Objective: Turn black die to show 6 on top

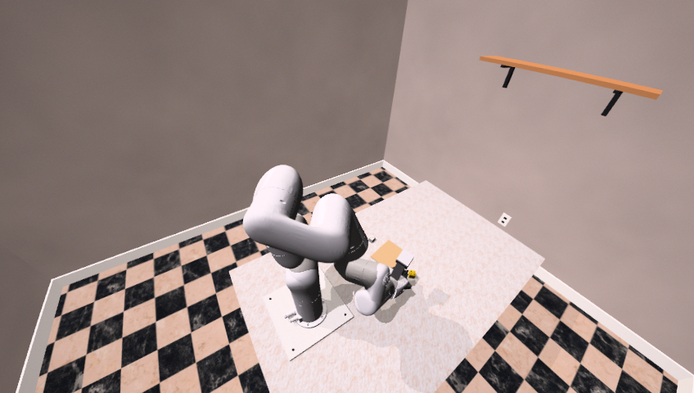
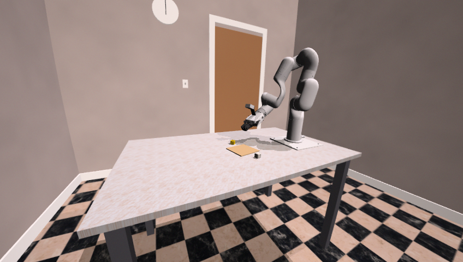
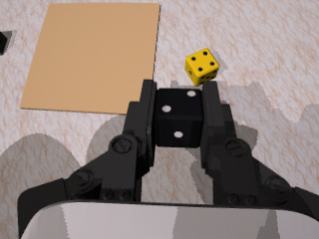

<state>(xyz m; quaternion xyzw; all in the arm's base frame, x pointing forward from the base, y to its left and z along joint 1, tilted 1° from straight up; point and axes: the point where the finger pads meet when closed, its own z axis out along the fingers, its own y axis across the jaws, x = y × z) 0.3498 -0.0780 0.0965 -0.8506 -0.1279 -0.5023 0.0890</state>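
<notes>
Clamped on the black die [image 3: 178, 119], the end effector [image 1: 407, 286] [image 2: 244, 128] [image 3: 178, 100] hangs above the bench [image 1: 492, 253] [image 2: 168, 168] [image 3: 279, 30]; placing it six-up on the mat [image 1: 387, 252] [image 2: 242, 149] [image 3: 95, 57] and release remain.

Robot arm [image 1: 292, 233] [image 2: 307, 94] bent above table, wrist slanting down and outward; gripper [image 1: 410, 286] [image 2: 244, 128] [image 3: 178, 100] raised, tilted, fingers closed on black die [image 3: 178, 119].

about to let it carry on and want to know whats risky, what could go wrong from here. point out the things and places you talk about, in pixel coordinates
The black die [image 3: 178, 118] is held between the gripper's [image 2: 244, 127] [image 3: 182, 112] fingers, tilted above the table; let go like this, it could tumble onto a wrong face. The yellow die [image 1: 412, 273] [image 2: 232, 142] [image 3: 201, 66] sits near the mat [image 1: 387, 253] [image 2: 242, 149] [image 3: 95, 57], so a low swing might knock it over and change its number.
</notes>
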